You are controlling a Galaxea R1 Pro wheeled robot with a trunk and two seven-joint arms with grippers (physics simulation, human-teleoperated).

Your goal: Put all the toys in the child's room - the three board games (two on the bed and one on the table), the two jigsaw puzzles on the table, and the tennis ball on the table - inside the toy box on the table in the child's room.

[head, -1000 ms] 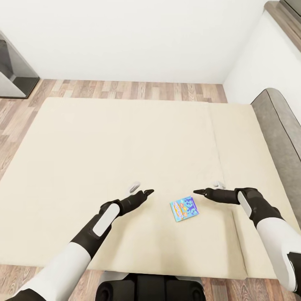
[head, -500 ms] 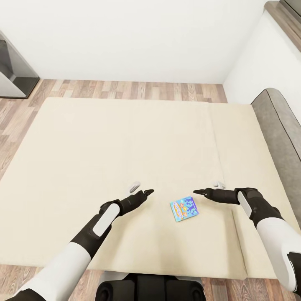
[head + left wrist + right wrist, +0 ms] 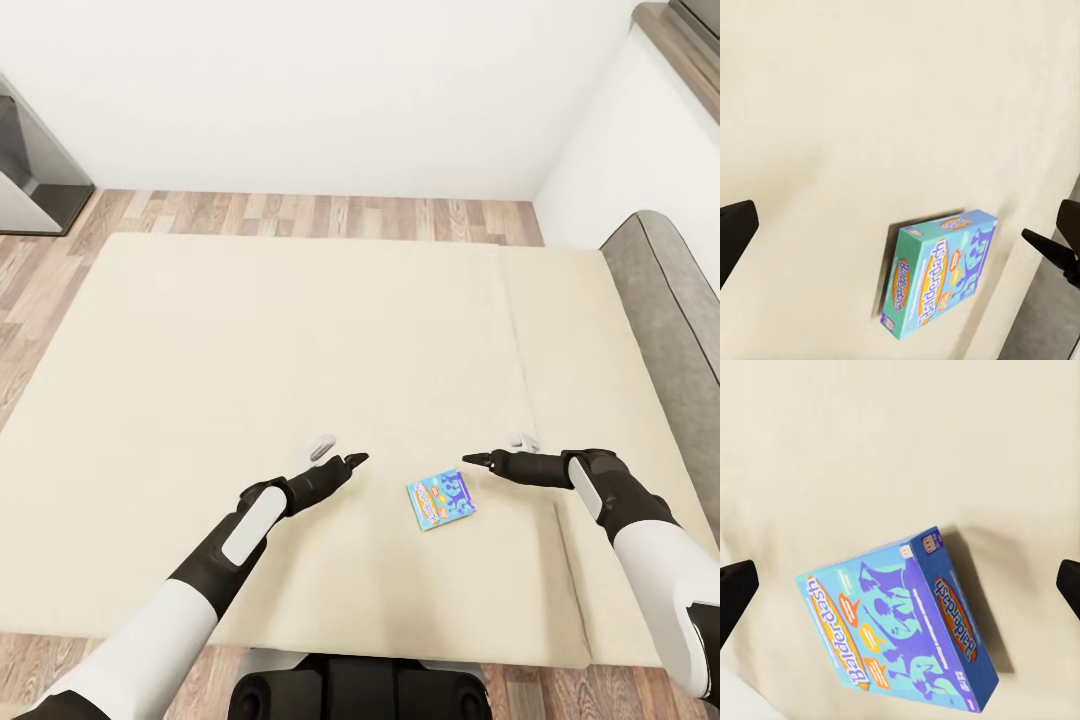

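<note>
We hold our left gripper (image 3: 352,460) low over the beige bed (image 3: 200,350), jaws spread wide in the wrist view, holding nothing. Between our grippers lies the blue Balderdash board game (image 3: 441,499), flat on the mattress, apart from both. Our right gripper (image 3: 478,459) hovers just beyond it, likewise open and empty. We judge the arms bracket the box to close in from either side.
</note>
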